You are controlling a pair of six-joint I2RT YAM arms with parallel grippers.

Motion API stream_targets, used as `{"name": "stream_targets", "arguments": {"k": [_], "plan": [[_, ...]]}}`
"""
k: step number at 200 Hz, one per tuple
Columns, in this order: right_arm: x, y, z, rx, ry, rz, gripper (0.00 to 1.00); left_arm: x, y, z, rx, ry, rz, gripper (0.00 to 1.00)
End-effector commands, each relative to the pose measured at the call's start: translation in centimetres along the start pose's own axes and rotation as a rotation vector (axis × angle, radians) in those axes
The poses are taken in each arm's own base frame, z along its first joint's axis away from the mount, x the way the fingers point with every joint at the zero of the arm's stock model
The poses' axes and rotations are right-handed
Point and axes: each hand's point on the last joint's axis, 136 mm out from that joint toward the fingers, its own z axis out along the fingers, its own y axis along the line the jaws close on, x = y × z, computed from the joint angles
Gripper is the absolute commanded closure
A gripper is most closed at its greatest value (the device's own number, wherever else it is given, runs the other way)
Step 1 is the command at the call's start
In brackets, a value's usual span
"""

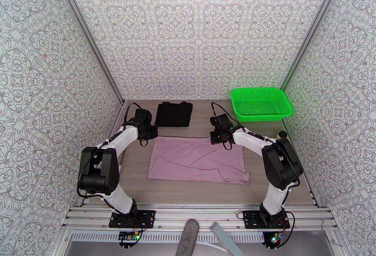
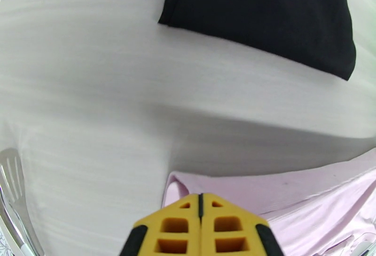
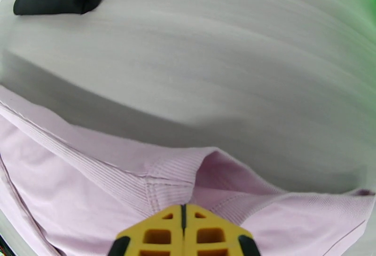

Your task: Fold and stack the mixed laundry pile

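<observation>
Pink cotton fills the middle of the wooden table point(image 1: 197, 191): a dusty pink shirt point(image 1: 197, 160) lies spread out flat, with a loose flap trailing off toward 4 o'clock. A black garment point(image 1: 174, 113) sits at about 11 o'clock from it, already folded into a neat rectangle and lying apart from the shirt. A bright green mesh basket point(image 1: 256, 91) stands at 2 o'clock, near the far right corner.

Two white robot arms reach in from the near edge. The left gripper point(image 1: 151, 139) is at the shirt's 10 o'clock corner, and the right gripper point(image 1: 217, 138) is at its far edge, around 1 o'clock. In each wrist view the yellow jaws are pressed together. Pink cloth puckers up to the right tips, and the shirt's corner sits right under the left tips, so both seem to be pinching the far hem, which casts a shadow on the table as if slightly raised.

The step in hand looks like the first fold of the pink shirt, with the black piece done. The next move would call for lifting both corners evenly and carrying the far edge toward 6 o'clock, keeping the hem taut so it lands square.
</observation>
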Motion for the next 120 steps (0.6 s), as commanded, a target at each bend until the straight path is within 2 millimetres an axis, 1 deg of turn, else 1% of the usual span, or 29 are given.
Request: {"name": "stream_targets", "arguments": {"k": [1,52,86,99,120], "plan": [[0.5,0.7,-0.7,-0.017,-0.019,0.01,1.0,0.4,0.9,-0.4,-0.023,-0.021,-0.024,1.0],[2.6,0.9,-1.2,-0.012,-0.01,0.009,1.0,2.4,1.8,-1.0,-0.041,-0.015,-0.054,1.0],[4.2,1.0,-0.8,-0.006,0.018,0.018,1.0,4.3,2.4,-0.2,-0.056,0.018,-0.084,1.0],[4.9,1.0,-0.5,-0.003,0.033,0.02,0.92,5.0,2.6,0.1,-0.064,0.032,-0.097,1.0],[5.9,1.1,-0.4,-0.002,0.056,0.023,0.84,6.3,3.1,0.3,-0.084,0.053,-0.125,1.0]]}}
